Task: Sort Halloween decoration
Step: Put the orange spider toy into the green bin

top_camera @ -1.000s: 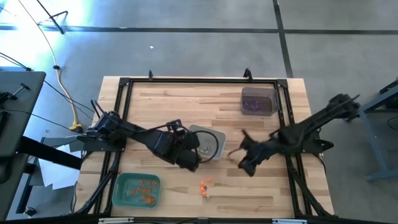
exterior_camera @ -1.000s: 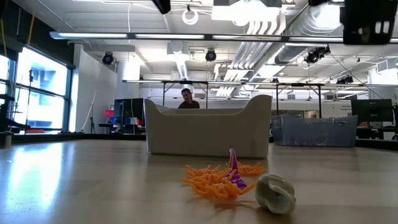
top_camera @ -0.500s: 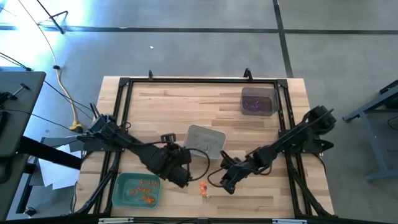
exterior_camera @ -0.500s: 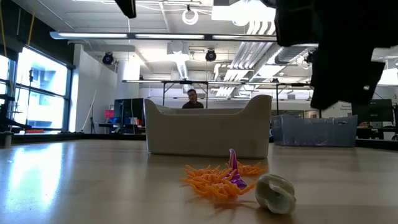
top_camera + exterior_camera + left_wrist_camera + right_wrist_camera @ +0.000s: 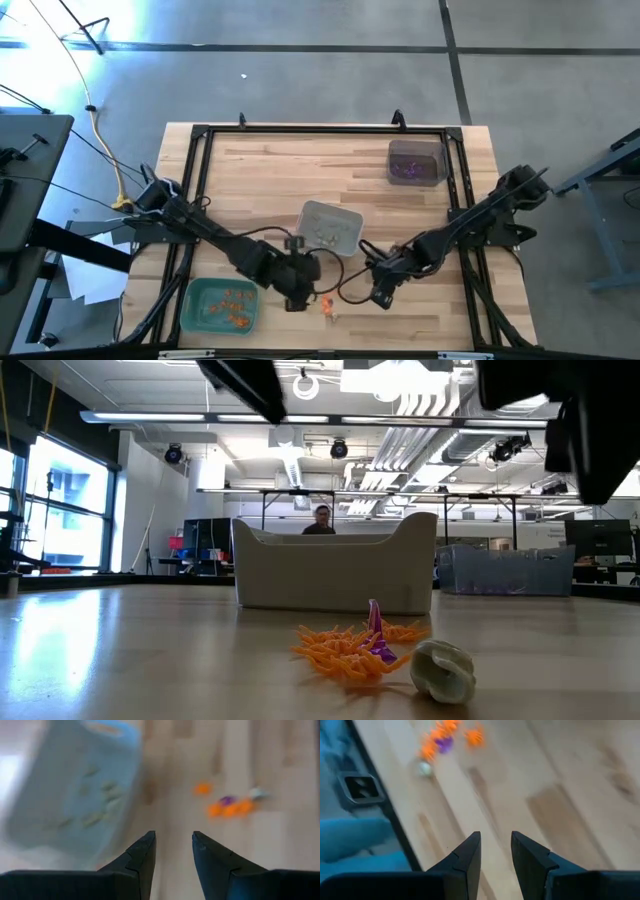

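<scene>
Both dark arms have swung in toward the small orange-purple-whitish trinket pile [image 5: 327,303] on the wooden tabletop [image 5: 260,165]; left pincer [image 5: 298,299] and right pincer [image 5: 381,294], each apart and empty, flank it, so picking looks imminent.

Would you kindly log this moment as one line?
left gripper: open, empty | right gripper: open, empty | trinket pile: unsorted on table

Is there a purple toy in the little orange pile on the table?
Yes, in the low view a purple trinket sticks up out of the orange pile, next to a pale whitish ball.
</scene>
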Motion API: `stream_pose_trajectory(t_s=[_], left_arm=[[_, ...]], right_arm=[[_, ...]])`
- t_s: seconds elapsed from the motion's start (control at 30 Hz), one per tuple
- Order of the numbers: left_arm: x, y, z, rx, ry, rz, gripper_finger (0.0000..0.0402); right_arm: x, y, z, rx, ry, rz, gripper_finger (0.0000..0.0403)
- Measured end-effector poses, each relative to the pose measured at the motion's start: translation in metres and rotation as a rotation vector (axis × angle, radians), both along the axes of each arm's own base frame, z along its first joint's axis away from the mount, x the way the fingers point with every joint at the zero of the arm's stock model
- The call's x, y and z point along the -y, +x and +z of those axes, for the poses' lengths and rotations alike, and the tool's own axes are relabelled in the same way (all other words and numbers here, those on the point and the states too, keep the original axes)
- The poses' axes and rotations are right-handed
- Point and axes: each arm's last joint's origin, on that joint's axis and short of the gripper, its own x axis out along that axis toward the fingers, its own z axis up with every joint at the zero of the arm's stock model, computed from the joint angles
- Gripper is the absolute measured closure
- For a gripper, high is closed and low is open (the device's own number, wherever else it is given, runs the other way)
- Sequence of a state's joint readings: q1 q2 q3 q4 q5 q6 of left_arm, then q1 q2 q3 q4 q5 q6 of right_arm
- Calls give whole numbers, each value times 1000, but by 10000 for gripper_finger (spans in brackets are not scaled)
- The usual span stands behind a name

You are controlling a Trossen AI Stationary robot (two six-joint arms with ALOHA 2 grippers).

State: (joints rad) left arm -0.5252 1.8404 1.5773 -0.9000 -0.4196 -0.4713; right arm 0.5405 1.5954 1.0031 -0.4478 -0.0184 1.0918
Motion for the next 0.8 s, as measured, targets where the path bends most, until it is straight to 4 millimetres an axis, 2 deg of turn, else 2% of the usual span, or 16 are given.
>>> stream_pose_trajectory(t_s=[0.2,0.4,0.57,0.8], left_arm=[[-14,19,-49,79,-275,50,284],[-32,23,-70,87,-431,188,284],[-33,23,-83,73,-520,196,284],[-28,40,-105,178,-579,175,284]], right_arm=[[4,-14,34,-178,-146,85,302],[9,-25,60,-301,-250,178,302],[12,-27,66,-311,-304,182,302],[13,-28,64,-313,-325,230,302]])
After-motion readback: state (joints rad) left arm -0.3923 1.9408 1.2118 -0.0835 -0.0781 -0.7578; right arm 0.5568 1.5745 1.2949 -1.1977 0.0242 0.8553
